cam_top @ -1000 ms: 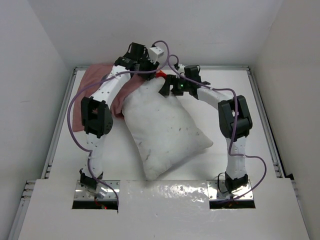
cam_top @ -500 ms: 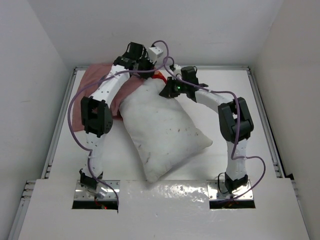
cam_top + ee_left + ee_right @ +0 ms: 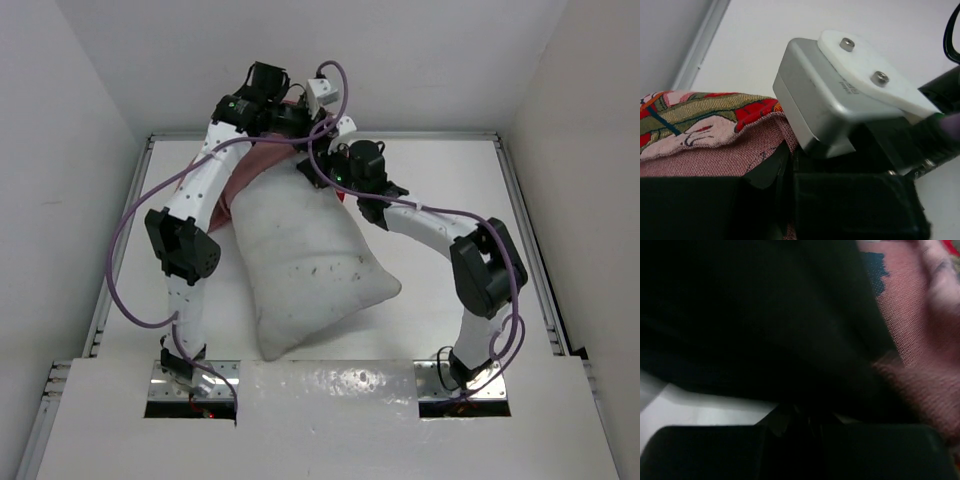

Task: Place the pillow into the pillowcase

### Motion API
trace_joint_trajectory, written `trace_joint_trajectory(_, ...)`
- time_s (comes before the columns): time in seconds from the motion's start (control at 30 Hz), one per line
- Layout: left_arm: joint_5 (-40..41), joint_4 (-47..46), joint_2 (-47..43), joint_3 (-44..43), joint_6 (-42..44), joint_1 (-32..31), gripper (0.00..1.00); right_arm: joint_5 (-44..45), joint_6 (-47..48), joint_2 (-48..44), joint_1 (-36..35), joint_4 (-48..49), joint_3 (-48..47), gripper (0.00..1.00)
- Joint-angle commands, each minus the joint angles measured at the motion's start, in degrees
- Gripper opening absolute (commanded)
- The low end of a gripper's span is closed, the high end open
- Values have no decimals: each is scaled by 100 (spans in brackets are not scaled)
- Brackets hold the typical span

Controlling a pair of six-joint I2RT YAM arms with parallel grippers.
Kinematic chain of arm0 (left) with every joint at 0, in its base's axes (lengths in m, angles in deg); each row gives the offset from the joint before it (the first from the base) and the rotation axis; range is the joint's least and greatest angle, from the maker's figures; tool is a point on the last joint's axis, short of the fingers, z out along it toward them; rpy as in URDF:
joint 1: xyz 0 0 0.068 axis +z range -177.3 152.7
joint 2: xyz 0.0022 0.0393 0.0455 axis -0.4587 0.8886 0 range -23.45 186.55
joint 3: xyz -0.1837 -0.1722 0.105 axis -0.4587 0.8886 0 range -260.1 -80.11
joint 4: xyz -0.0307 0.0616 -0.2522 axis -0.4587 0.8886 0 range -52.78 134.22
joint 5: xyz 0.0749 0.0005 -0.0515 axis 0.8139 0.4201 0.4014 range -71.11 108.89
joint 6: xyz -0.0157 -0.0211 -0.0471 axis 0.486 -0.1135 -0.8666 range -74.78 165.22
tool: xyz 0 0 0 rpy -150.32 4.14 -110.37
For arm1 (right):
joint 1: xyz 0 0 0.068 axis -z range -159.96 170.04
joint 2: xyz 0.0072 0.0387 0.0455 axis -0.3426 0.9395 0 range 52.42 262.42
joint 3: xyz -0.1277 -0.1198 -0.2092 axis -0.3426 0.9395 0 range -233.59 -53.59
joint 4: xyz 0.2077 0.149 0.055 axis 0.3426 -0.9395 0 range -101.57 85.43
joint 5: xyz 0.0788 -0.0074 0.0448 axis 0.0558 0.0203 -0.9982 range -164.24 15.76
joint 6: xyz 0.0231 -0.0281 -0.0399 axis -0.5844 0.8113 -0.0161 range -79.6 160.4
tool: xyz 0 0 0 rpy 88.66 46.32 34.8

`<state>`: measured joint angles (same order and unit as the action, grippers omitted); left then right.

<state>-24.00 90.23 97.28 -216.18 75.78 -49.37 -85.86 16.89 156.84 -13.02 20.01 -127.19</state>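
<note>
While the white pillow (image 3: pixel 310 265) lies diagonally on the desk (image 3: pixel 440 170), its far end meets the red pillowcase (image 3: pixel 262 165). Left fingers (image 3: pixel 690 210) pinch the pillowcase edge; whether the right fingers (image 3: pixel 715 450) grip anything cannot be told.

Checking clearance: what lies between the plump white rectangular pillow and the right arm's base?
Only bare white tabletop, from pillow to base; top view.

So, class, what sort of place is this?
Probably a robot lab test cell: bare white walls box in a table, and a left arm and right arm bolted at its near edge reach over a pillow and pillowcase.
</note>
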Motion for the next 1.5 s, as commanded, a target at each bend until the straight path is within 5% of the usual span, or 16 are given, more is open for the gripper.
trace_joint_trajectory(0.0, -1519, 456, -304, 159, 117, -465, 0, 1081, -557, 227, 115, 2208, -234, 0)
trace_joint_trajectory(0.27, -1784, 1850, -471, 405, 1337, -588, 0, 3111, -2685, 272, 976, 2684, 750, 0)
trace_joint_trajectory(0.5, -1381, 2073, -418, 713, 1751, -676, 0, 2651, -2809, 333, 1257, 1209, 445, 4)
trace_joint_trajectory(0.53, -1310, 2003, -427, 766, 1699, -676, 3, 2290, -2591, 420, 1371, 1007, 356, 16)
trace_joint_trajectory(0.57, -1083, 1741, -453, 871, 1611, -668, 30, 1904, -2371, 439, 1416, 587, 242, 59)
trace_joint_trajectory(0.6, -941, 1582, -471, 872, 1323, -659, 64, 1291, -1873, 369, 1451, 35, 93, 73)
trace_joint_trajectory(0.7, -729, 1151, -567, 661, 813, -344, 87, 663, -679, 45, 1443, -750, 39, 99)
trace_joint_trajectory(0.73, -703, 993, -620, 626, 610, -186, 99, 643, -403, -227, 1443, -1397, 22, 99)
trace_joint_trajectory(0.9, 829, 192, -1287, 1265, 290, 563, 99, 933, 1241, -774, 1443, -3474, -495, 93)
trace_joint_trajectory(0.97, 1517, 323, -1498, 1871, 624, 572, 69, 802, 1700, -862, 1451, -4213, -750, 52)
trace_joint_trajectory(1.0, 1660, 332, -1534, 2056, 730, 572, 35, 740, 1605, -871, 1443, -4485, -813, 7)
trace_joint_trajectory(1.03, 1748, 263, -1561, 2441, 723, 572, 25, 601, 1499, -897, 1443, -4558, -840, 2)
trace_joint_trajectory(1.07, 1741, 219, -1570, 2593, 723, 572, 24, 486, 1420, -906, 1434, -4602, -831, 6)
trace_joint_trajectory(1.13, 1583, 52, -1465, 2752, 714, 528, 46, 240, 1209, -941, 1408, -4637, -735, 56)
trace_joint_trajectory(1.23, 1582, -264, -1263, 2656, 529, 405, 71, -93, 910, -1064, 1364, -4498, -402, 93)
trace_joint_trajectory(1.47, 2522, -290, -1541, 3242, 381, 624, 79, 438, 1285, -1468, 707, -4935, -154, 99)
